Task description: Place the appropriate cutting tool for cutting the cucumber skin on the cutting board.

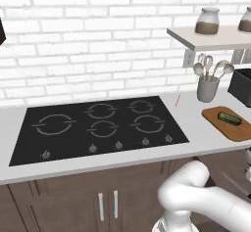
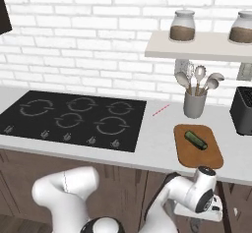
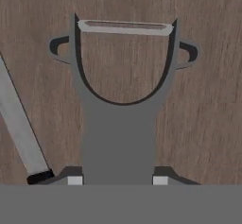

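Note:
The cutting tool [image 3: 124, 100] is a dark grey Y-shaped peeler lying on a wooden drawer floor, blade end away from me. My gripper [image 3: 117, 179] is shut on its handle, one fingertip [image 3: 74, 179] pressed against each side. The arm bends down below the counter edge at the right, with the hand [image 2: 205, 193] under the board. The brown cutting board [image 1: 238, 131] [image 2: 185, 154] lies on the counter right of the cooktop. The dark green cucumber [image 1: 229, 118] [image 2: 196, 139] rests on it.
A long silver knife blade [image 3: 18, 119] lies left of the peeler. On the counter are the black cooktop [image 1: 98, 126] [image 2: 74, 116], a grey utensil holder [image 1: 207, 88] [image 2: 195, 103] and a black toaster [image 2: 242, 110]. A shelf [image 2: 197, 47] with jars hangs above.

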Available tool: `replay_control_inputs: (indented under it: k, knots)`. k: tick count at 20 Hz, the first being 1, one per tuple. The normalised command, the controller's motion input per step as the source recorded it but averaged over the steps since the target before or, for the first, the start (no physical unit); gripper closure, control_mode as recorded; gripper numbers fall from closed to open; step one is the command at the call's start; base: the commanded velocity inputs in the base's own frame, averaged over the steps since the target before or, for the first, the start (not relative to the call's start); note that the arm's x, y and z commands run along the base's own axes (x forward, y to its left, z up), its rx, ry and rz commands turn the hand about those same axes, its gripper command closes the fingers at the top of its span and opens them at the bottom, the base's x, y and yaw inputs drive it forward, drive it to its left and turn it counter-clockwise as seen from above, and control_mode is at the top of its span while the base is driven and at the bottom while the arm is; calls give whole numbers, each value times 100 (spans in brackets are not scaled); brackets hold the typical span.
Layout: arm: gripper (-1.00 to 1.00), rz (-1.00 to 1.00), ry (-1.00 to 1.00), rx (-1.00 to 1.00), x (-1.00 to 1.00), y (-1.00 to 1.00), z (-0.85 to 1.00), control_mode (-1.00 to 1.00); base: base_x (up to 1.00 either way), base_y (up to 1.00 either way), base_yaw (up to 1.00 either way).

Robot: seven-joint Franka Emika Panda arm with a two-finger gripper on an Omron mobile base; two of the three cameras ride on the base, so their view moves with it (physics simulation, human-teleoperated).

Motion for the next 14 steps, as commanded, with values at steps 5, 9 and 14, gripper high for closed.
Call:
replay_control_inputs:
  k: [5, 9, 14]
  knots:
    - [100, 1, -1, -1, -90, 17, 100, -100, 0, 0, 0]
    - [100, 3, 0, -2, -85, 36, 100, -100, 0, 0, 0]
    - [100, 9, 0, -7, -41, 43, 100, -100, 0, 0, 0]
